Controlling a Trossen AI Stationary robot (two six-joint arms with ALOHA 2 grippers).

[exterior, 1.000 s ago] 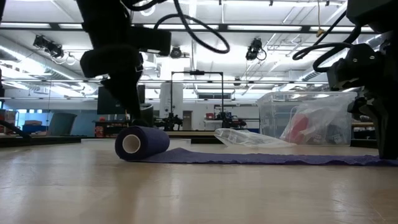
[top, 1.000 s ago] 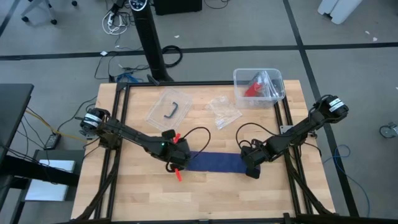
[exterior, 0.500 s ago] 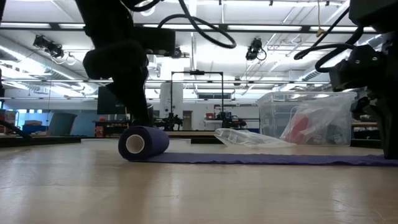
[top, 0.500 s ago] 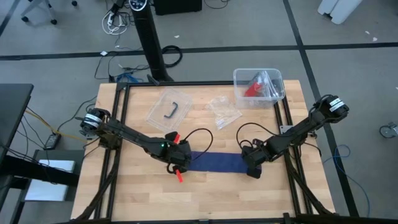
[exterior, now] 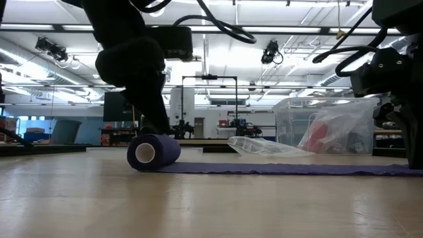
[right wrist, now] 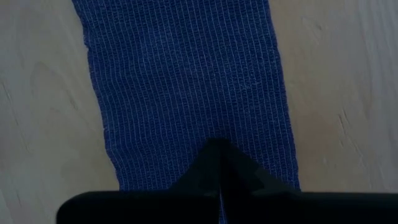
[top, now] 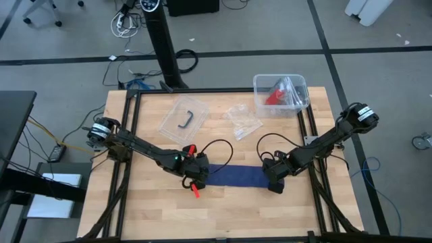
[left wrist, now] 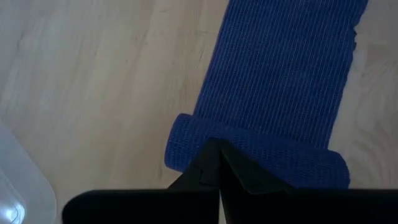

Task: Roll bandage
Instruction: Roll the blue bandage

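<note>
So the bandage (top: 233, 175) is a dark navy ribbed fabric strip lying flat across the middle of the wooden table. Its left end is wound into a small roll (exterior: 153, 151) lying on its side, hollow core showing, the rest still unrolled.

One camera looks straight down over the whole table (top: 223, 202). Another sits at tabletop height, facing level across it toward 12 o'clock. Both wrist cameras look down, close, on the bandage (top: 236, 176), shared by all views.
</note>
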